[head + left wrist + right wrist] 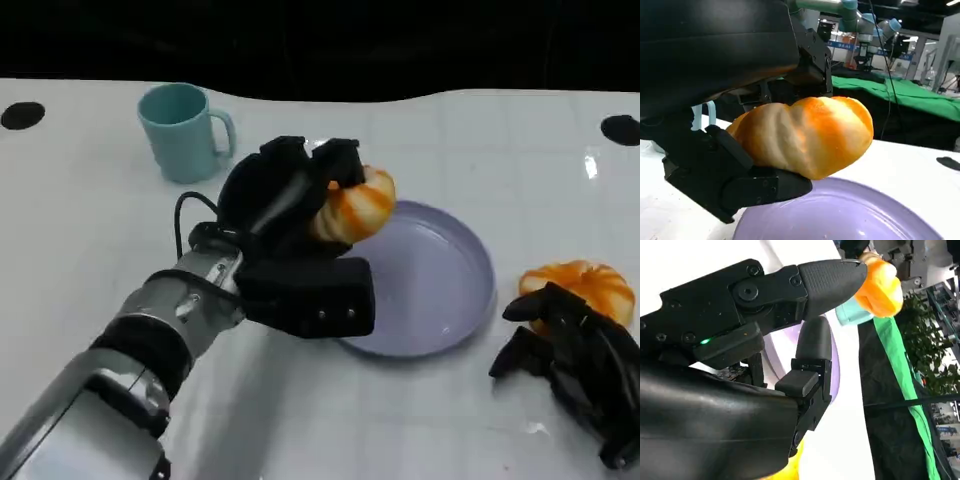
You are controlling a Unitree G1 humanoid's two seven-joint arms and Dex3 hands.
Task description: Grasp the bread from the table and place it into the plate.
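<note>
Bread [357, 208] sits lifted off the table [90, 230] in the left hand [290, 235], carried over the left rim of the purple plate [450, 290], presumably so it can be lowered straight in. Its fingers [730, 170] wrap the loaf from below and above, closed firmly on it. A second bread [585, 285] lies on the table beside the plate, just past the right hand [575, 365], whose fingers look loosely curled and seem to hold nothing, though the view is poor.

A golden twisted bread roll [358, 207] hangs in the left hand [290, 235] over the rim of the lilac plate [445, 290] (not yet touching it).
</note>
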